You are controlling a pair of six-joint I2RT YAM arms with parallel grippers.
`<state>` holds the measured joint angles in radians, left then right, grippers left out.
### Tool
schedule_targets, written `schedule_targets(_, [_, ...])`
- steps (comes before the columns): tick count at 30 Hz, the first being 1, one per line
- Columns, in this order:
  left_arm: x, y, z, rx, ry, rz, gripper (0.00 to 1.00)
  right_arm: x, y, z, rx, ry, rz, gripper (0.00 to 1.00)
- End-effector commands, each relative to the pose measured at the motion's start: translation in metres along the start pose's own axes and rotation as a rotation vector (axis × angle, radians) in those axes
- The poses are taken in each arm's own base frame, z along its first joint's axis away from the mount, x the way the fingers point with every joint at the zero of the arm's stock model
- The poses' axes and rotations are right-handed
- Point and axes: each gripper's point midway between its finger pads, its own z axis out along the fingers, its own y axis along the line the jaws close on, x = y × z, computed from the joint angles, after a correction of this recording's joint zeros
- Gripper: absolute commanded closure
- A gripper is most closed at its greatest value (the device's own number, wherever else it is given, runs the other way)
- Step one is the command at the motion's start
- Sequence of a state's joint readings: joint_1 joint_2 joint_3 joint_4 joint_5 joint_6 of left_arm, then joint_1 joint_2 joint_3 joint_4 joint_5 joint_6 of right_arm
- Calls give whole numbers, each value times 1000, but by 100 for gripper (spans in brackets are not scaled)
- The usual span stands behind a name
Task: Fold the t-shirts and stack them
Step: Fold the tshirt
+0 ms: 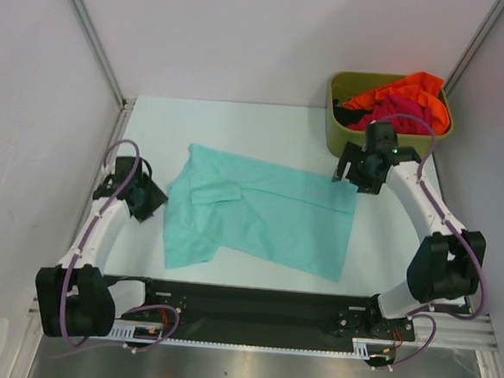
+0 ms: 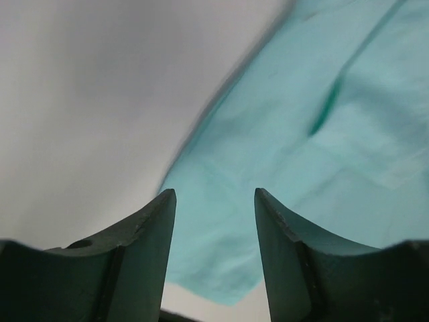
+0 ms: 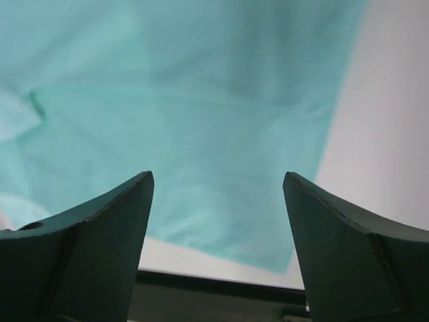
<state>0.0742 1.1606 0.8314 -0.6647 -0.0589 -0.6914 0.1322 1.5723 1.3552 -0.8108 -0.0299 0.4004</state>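
Left gripper point(image 2: 213, 192), right gripper point(image 3: 217, 174): jaws parted, empty. Teal t-shirt point(image 1: 268, 212): likely soft, light, limp; pinch corners at eight and four o'clock.

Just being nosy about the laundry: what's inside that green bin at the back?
An orange t-shirt and a magenta-red t-shirt lie crumpled together inside the bin. The bin's bottom, and anything beneath the shirts, is covered.

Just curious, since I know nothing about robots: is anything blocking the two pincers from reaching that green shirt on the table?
Nothing visible. The green shirt lies spread, the left pincer by its left edge, the right pincer at its far right corner, both open. The bin stands aside.
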Motion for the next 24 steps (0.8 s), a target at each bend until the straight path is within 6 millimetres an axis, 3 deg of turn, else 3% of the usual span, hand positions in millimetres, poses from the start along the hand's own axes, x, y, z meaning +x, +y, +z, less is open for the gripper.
schedule_targets(1, [62,46,1,-165,131,-232,44,56,37,-11,-122,89,-60,16])
schedule_targets(3, [82,62,1,-224,166,-276,46,90,48,-15,-166,151,-88,16])
schedule_targets(6, [101,78,2,-279,222,-279,48,127,55,-19,-178,221,-87,16])
schedule_targets(9, [115,91,3,-313,243,-273,47,147,57,-26,-186,258,-76,16])
schedule_targets(13, [125,91,3,-269,248,-271,57,163,61,-39,-226,245,-97,16])
schedule_targets(24, [150,100,7,-311,348,-275,52,189,41,-45,-250,234,-31,15])
